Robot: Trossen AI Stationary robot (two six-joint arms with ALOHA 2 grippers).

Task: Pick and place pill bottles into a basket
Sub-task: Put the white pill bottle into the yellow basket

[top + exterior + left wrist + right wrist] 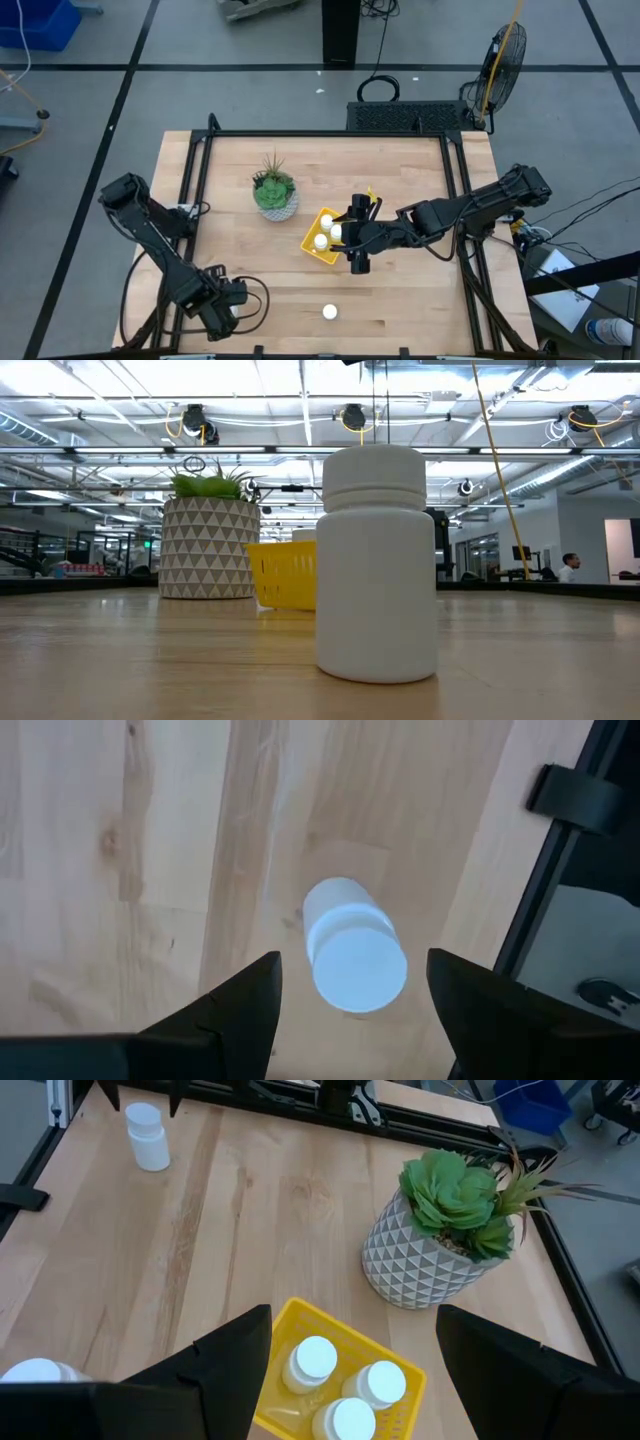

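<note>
Tabletop point(400, 290): light wood planks inside a dark frame. No brand, label or writing can be read on any item.

Plant pot point(276, 200): white with a grey triangle pattern, holding a green succulent; stands upright just beside the basket, on its far left side in the high view.

Basket point(312, 243): shallow, bright yellow, rectangular plastic, set at an angle near the tabletop's centre. Three pill bottles in the basket point(350, 1390) stand upright, close together, white caps up.

Right gripper point(358, 240): reaches in from the right edge and hovers over the basket. Its fingers point(215, 1365) are spread apart and hold nothing; the basket shows between them in the right wrist view.

Left gripper point(232, 297): low at the near left corner. Its fingers point(235, 1010) are released, one on either side of a white bottle point(352, 948) standing on the wood, without touching it.

Lone bottle point(330, 312): plain white cylinder with ribbed white cap, upright near the front edge, well apart from the basket. The same bottle fills the low view point(377, 565), unlabelled.
</note>
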